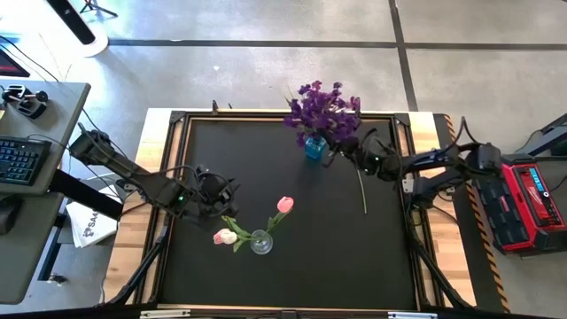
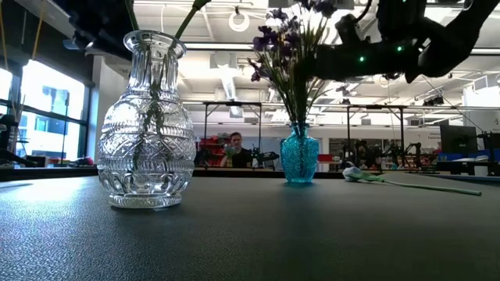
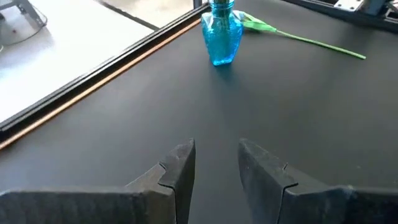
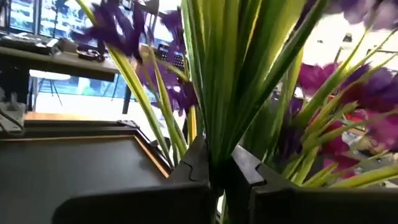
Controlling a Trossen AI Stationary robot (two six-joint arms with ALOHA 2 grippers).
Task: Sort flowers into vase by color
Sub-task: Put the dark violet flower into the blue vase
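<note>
A blue vase (image 1: 314, 148) (image 2: 299, 154) (image 3: 221, 34) stands near the table's far edge and holds a bunch of purple sprigs (image 1: 321, 108) (image 2: 283, 47). My right gripper (image 1: 340, 146) (image 4: 217, 171) is level with that bunch, on its right side, shut on green stems. A clear glass vase (image 1: 261, 241) (image 2: 147, 133) holds three tulips, pink and pale pink. A white tulip (image 2: 355, 174) lies flat on the mat, its stem (image 1: 362, 190) (image 3: 298, 38) pointing toward the near edge. My left gripper (image 1: 213, 190) (image 3: 214, 162) hovers open and empty left of the clear vase. My right gripper pinches a few green stems (image 4: 219, 146) of the purple bunch between its two fingers (image 4: 194, 163), coming in roughly level from the table's right. The stems stand upright through the hold with the blooms above. Their lower ends are inside the blue vase.
The black mat has a raised frame and a wooden border (image 1: 164, 168). A desk with a keyboard (image 1: 19, 159) stands left of the table and a red case (image 1: 530, 199) to the right. A person (image 2: 234, 150) sits far behind the table. Bare mat lies toward the near edge.
</note>
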